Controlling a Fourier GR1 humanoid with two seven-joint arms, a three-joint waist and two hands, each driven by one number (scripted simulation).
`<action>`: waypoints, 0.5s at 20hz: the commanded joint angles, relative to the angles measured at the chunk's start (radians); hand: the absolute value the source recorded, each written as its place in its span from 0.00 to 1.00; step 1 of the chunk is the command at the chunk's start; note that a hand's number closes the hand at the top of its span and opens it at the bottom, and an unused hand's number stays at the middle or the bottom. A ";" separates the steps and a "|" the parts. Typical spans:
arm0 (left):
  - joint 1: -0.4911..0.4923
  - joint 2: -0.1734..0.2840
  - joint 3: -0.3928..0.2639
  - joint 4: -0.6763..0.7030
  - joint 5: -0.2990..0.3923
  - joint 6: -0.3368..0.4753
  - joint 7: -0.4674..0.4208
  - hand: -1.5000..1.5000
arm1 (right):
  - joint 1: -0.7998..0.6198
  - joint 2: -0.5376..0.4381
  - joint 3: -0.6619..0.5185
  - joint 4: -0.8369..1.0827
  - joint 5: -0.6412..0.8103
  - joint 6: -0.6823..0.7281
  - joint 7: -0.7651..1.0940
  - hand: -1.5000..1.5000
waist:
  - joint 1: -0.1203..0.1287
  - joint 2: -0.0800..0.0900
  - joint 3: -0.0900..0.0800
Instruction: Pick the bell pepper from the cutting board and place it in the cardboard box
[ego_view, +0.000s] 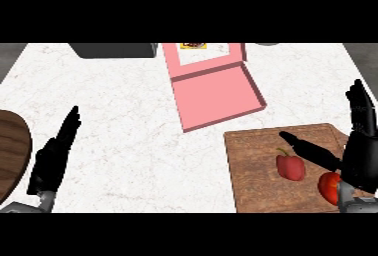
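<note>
With our right hand (359, 150) open, to the right of the bell pepper (291, 166) and holding nothing, we risk nudging it off the cutting board (255, 182) when closing.

Under everything you have a white marbled counter (125, 125), veined in faint grey. At its far edge, left of centre, sits a dark grey block (114, 49), cut off by the top of the view so you cannot tell what it is. Further right along that same edge, a small pale round thing (268, 44) just peeks in. On your left, a dark wooden round surface (11, 150) comes in from the side. Low at the right, a red rounded thing (328, 186) lies on wood, partly hidden.
</note>
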 joint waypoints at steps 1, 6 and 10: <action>0.017 -0.025 0.002 -0.011 -0.028 0.021 0.011 0.50 | 0.105 -0.092 0.004 -0.071 0.098 0.018 0.060 0.00 | 0.000 -0.002 0.001; 0.022 -0.007 0.022 -0.003 -0.016 0.010 0.007 0.50 | 0.155 -0.304 0.040 -0.086 0.284 0.142 0.288 0.00 | -0.005 -0.002 -0.004; 0.034 0.003 0.020 -0.016 -0.024 -0.003 -0.004 0.50 | 0.204 -0.445 0.072 -0.175 0.312 0.342 0.468 0.00 | -0.001 -0.003 -0.004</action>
